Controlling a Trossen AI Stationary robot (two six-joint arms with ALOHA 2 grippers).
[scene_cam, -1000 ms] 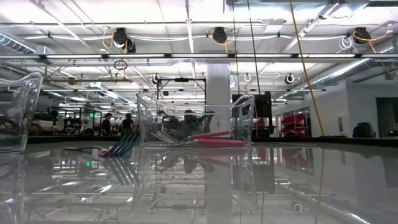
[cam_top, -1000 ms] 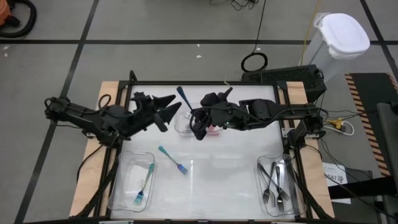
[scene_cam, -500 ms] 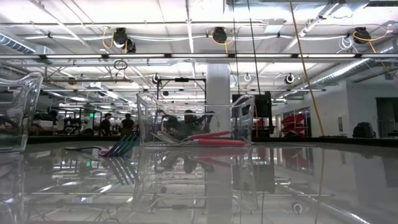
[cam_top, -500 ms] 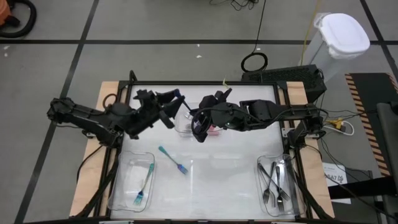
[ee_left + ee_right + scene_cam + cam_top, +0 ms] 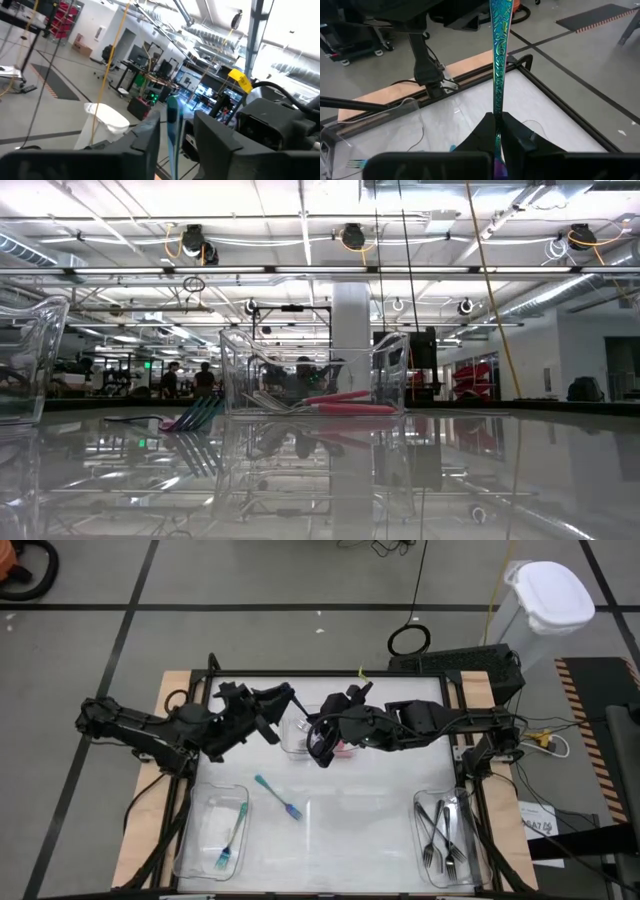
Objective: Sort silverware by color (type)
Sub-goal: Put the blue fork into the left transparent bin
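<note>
Utensil [image 5: 498, 65]: you see a slim, iridescent teal handle with embossed pattern.
Right gripper [image 5: 496, 131]: jaws clamp it.
Left gripper [image 5: 172, 135]: jaws flank it, contact unclear.

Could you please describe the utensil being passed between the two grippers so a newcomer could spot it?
Look above the clear tray at the table's back middle. The teal utensil stands in the right gripper, its far end between the left gripper fingers; it alone is off the table.

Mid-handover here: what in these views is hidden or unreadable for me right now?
- High view: whether the left gripper has closed on the teal utensil; dark fingers cover it.
- High view: the utensil's working end, hidden under the right gripper.
- Low view: neither gripper appears.
- Left wrist view: the utensil's working end, cut off by the picture's bottom edge.
- High view: fork count in the right tray; overlapping, too small.
</note>
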